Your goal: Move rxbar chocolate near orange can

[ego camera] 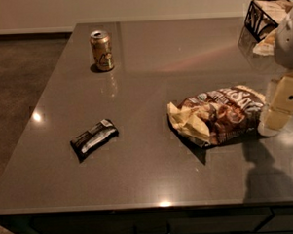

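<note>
The rxbar chocolate [94, 137] lies flat on the grey table at the front left, in a black wrapper with a white label patch. The orange can [101, 50] stands upright at the far left of the table, well behind the bar. My gripper [278, 114] hangs at the right edge of the view, just right of the chip bag and far from both the bar and the can. It holds nothing that I can see.
A large brown and yellow chip bag [218, 115] lies right of centre. A black wire basket [265, 17] with pale contents stands at the far right corner. The table [150, 80] ends at the front edge and at the left edge, with floor beyond.
</note>
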Robot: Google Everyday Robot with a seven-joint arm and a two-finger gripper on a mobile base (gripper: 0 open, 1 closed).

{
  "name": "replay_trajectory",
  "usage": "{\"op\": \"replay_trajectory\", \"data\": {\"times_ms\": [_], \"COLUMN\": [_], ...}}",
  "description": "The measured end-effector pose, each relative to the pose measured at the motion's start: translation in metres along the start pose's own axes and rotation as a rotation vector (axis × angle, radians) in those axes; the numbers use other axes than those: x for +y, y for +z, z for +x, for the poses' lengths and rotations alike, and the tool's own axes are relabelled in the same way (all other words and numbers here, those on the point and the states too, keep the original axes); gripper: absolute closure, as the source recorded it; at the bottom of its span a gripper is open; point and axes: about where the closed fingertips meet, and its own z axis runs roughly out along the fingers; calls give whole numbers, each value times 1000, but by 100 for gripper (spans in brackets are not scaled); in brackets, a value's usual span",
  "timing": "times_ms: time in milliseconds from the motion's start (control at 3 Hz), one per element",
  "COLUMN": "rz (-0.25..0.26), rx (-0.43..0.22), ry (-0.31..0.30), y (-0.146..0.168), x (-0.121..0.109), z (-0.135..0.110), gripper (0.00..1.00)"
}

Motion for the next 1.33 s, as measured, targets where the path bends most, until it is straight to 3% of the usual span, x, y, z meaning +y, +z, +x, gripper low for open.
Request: {"op": "replay_trajectory", "data": {"times_ms": [333, 667, 1333], "rz": [0, -14, -91], "rx": [0, -25, -94], "ry": [0, -64, -267], "y": [0, 9, 61], "x": [0, 7, 22], "z": [0, -25, -127], "gripper": [0, 0, 0]}}
